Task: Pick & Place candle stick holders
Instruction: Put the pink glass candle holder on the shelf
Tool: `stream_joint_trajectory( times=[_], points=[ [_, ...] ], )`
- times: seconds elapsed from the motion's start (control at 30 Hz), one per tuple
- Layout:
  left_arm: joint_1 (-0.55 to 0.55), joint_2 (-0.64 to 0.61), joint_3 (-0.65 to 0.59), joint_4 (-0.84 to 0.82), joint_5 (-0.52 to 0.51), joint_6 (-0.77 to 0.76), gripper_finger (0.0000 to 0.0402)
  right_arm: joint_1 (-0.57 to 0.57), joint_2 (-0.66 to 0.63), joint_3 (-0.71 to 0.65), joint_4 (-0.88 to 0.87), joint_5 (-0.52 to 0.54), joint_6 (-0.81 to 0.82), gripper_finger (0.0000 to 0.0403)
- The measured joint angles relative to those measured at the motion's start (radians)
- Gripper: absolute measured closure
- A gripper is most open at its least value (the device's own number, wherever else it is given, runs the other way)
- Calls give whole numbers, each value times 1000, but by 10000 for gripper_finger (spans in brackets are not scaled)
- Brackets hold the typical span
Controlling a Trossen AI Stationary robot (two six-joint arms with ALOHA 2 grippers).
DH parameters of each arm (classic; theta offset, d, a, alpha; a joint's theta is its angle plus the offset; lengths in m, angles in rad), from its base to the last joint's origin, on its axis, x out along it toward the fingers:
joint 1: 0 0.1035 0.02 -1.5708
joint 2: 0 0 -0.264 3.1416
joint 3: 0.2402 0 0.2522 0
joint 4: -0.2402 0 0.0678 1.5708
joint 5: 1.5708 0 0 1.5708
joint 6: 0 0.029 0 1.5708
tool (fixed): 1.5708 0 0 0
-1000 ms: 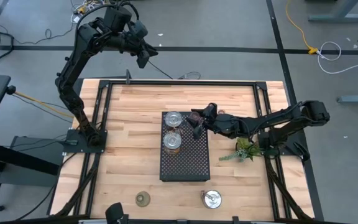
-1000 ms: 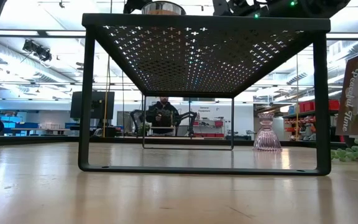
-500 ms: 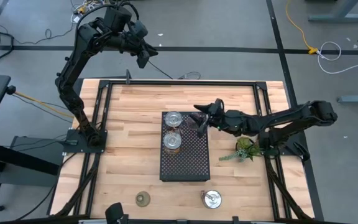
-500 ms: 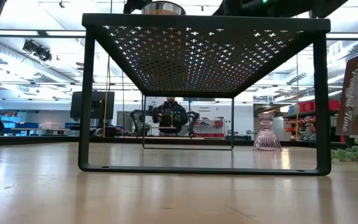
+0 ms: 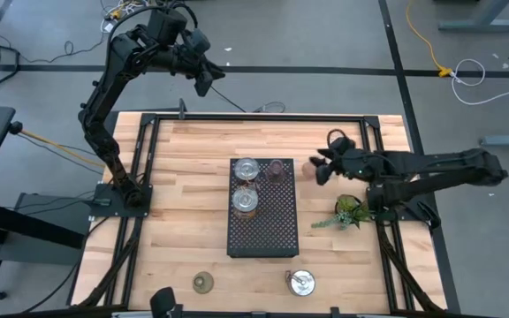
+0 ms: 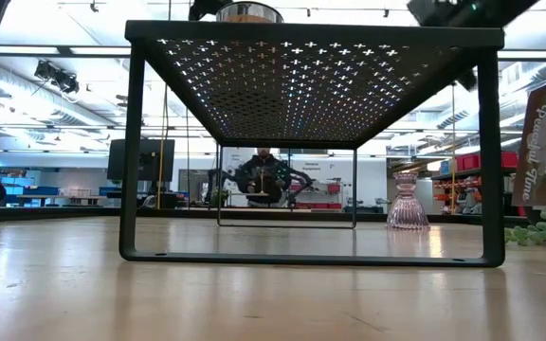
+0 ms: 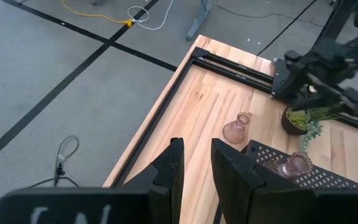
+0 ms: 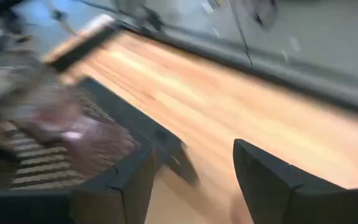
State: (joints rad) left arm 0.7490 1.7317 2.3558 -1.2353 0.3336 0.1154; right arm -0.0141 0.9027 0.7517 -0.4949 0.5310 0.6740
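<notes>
The black perforated tray carries two silvery holders and a pink holder at its far right corner. A second pink vase-shaped holder stands on its base on the wood just right of the tray; it also shows in the low view. An olive-green holder and a silvery holder stand near the table's near edge. My right gripper is open and empty, right of the tray. My left gripper hangs high beyond the far left corner, narrowly open and empty.
A green plant sprig in a small pot stands right of the tray, under my right arm. Black frame rails run along the table's edges. A person shows in the room beyond the table. Bare wood lies left of the tray.
My right gripper has drawn back from over the tray's far right corner toward the table's right edge, off the tray. The pink holder stays standing on the tray where the gripper was.
</notes>
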Motion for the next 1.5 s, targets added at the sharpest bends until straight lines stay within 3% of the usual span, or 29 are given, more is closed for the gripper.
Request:
stream_joint_trajectory(
  times=[0.13,0.33,0.67,1.2,1.5],
  points=[
    [0,0,0,27,0,-6,317,-104,1,0,-136,-106,49,210],
    [0,0,0,95,0,-78,317,-224,41,0,-160,-200,-72,239],
    [-1,0,0,126,-19,-104,317,-364,137,0,-176,-362,-112,257],
    [0,0,0,125,-24,-102,317,-378,342,0,-52,-342,-84,257],
    [0,0,0,124,-24,-99,317,-388,359,0,-47,-340,-15,257]
  ],
)
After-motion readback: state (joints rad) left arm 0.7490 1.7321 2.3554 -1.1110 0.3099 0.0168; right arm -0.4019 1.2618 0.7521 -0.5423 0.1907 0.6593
